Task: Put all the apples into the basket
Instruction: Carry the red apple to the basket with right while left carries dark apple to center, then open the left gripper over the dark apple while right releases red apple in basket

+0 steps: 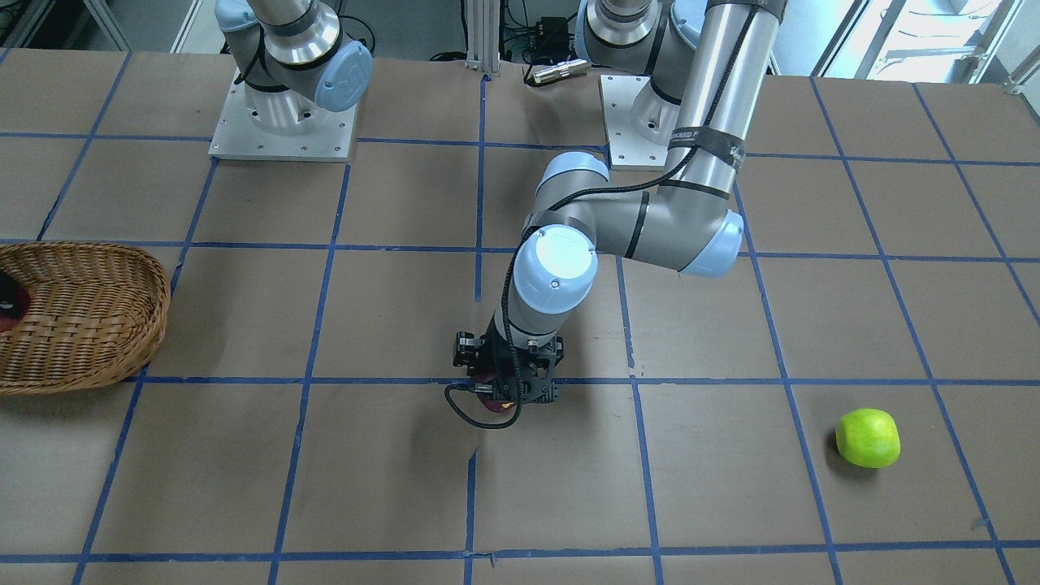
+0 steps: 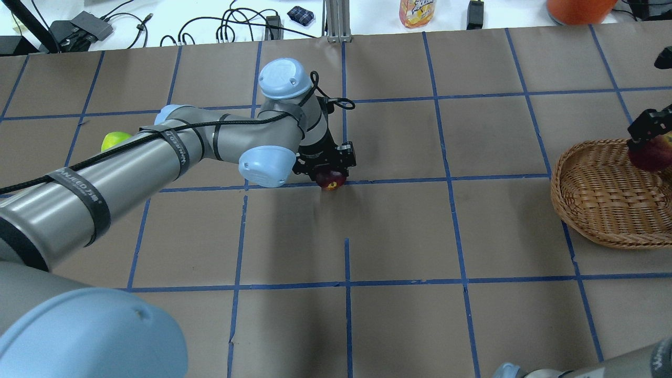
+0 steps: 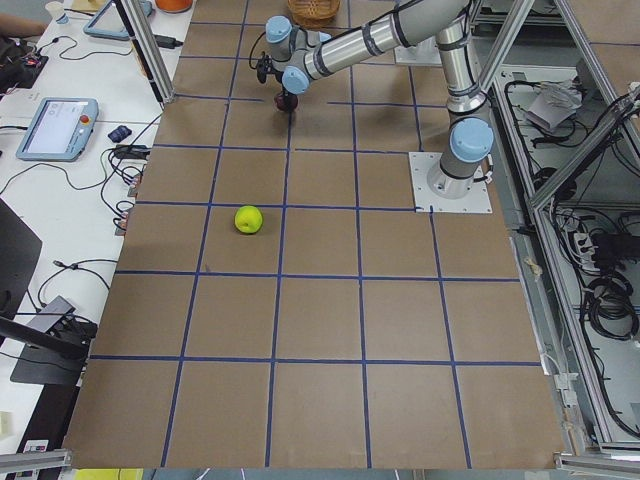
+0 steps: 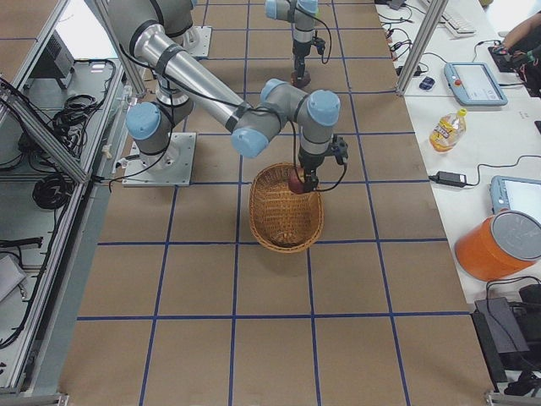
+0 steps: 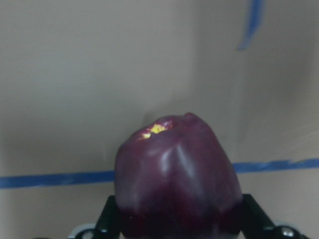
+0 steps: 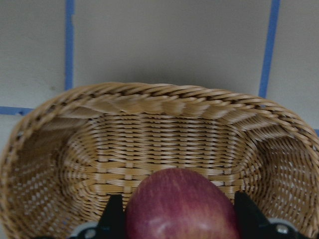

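My left gripper is shut on the dark maroon apple near the table's middle, close above the brown paper; the left wrist view shows this apple between the two black fingers. My right gripper is shut on the red apple and holds it over the far end of the wicker basket; the right wrist view shows that apple above the basket's woven floor. The lime green apple lies alone on the table on my left side, partly behind the left arm in the overhead view.
Both arm bases stand at the table's robot side. Beyond the far edge lie cables, a drink bottle and an orange bucket. The basket sits in the table's right half, well in from its edges.
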`<state>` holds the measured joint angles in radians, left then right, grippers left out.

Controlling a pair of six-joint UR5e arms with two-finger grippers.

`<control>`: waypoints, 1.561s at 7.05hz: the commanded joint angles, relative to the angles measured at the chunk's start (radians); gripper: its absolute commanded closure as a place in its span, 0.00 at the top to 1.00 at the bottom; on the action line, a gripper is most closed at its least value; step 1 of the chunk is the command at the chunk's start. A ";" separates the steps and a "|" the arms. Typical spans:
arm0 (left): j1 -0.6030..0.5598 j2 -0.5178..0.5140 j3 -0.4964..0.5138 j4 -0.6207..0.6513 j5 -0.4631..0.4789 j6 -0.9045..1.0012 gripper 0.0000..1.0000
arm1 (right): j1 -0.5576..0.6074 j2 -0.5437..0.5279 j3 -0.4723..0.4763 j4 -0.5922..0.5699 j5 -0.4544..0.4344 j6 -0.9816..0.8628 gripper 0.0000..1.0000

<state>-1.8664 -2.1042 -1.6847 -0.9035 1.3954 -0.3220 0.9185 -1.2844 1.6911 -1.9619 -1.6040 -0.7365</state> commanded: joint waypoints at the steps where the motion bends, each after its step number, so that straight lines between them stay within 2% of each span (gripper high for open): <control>1: -0.019 -0.008 0.016 0.034 -0.004 -0.081 0.99 | -0.123 0.100 0.022 -0.113 0.045 -0.134 0.42; 2: -0.004 0.018 0.022 -0.010 -0.007 -0.081 1.00 | -0.145 0.108 0.069 -0.161 0.056 -0.150 0.49; 3: 0.042 0.051 0.028 -0.059 -0.007 -0.054 1.00 | -0.145 0.103 0.082 -0.188 0.058 -0.152 0.86; 4: 0.150 0.105 0.066 -0.180 -0.006 0.057 1.00 | -0.145 0.100 0.079 -0.189 0.067 -0.152 1.00; 5: 0.291 0.149 0.115 -0.378 0.064 0.281 1.00 | -0.145 0.073 0.065 -0.189 0.072 -0.152 1.00; 6: 0.428 0.165 0.150 -0.458 0.203 0.528 1.00 | -0.138 0.032 0.061 -0.170 0.132 -0.152 1.00; 7: 0.538 0.161 0.126 -0.453 0.230 0.666 1.00 | -0.121 -0.014 0.058 -0.103 0.171 -0.149 1.00; 8: 0.617 0.124 0.157 -0.448 0.235 0.773 1.00 | -0.063 -0.063 0.058 -0.074 0.176 -0.136 1.00; 9: 0.639 0.097 0.196 -0.411 0.250 0.784 1.00 | 0.050 -0.105 0.056 -0.019 0.176 -0.133 1.00; 10: 0.642 0.039 0.279 -0.366 0.292 0.816 1.00 | 0.206 -0.127 0.056 -0.026 0.156 -0.076 1.00; 11: 0.642 -0.041 0.351 -0.362 0.388 0.871 0.96 | 0.323 -0.127 0.056 -0.031 0.150 0.094 1.00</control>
<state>-1.2332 -2.0595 -1.4221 -1.2867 1.6919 0.4870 1.0806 -1.3963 1.7476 -1.9952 -1.4435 -0.7957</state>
